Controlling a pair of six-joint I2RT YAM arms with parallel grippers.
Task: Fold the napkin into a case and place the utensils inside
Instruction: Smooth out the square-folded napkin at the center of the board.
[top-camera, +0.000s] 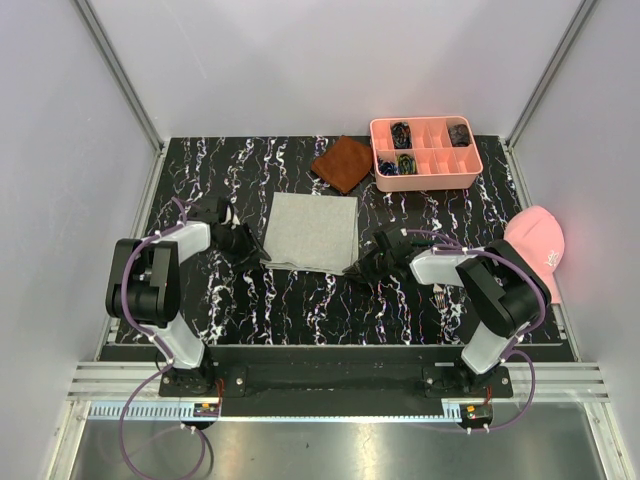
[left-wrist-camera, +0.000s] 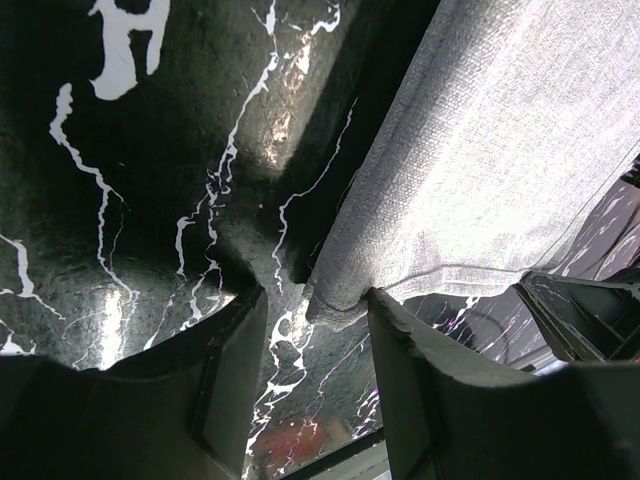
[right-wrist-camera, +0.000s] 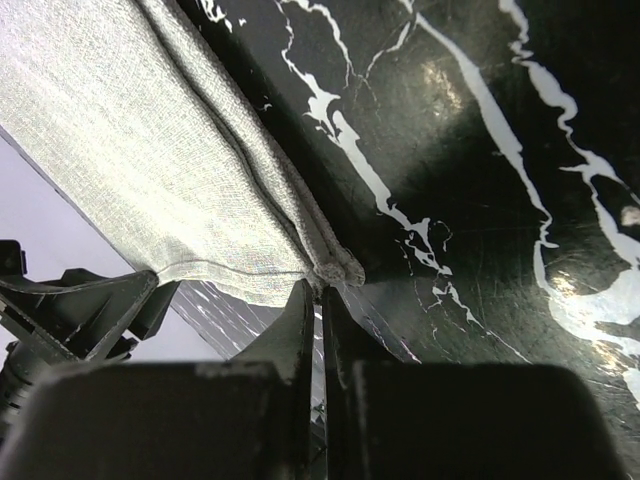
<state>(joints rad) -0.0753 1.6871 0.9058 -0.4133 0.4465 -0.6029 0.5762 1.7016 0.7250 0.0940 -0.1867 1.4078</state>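
The light grey napkin (top-camera: 312, 232) lies flat on the black marbled table, about square. My left gripper (top-camera: 247, 246) is at its near-left corner. In the left wrist view the jaws (left-wrist-camera: 315, 312) are open, and the napkin's corner (left-wrist-camera: 335, 300) lies between the fingertips (left-wrist-camera: 238, 335). My right gripper (top-camera: 360, 268) is at the near-right corner. In the right wrist view its jaws (right-wrist-camera: 320, 292) are shut on the napkin's rolled corner hem (right-wrist-camera: 335, 265). A slim silver piece, maybe the fork (top-camera: 440, 297), shows by the right arm. The dark utensil is out of view.
A rust-brown square cloth (top-camera: 343, 163) lies behind the napkin. A pink compartment tray (top-camera: 425, 152) with small dark items stands at the back right. A pink cap (top-camera: 540, 245) lies at the right edge. White walls enclose the table.
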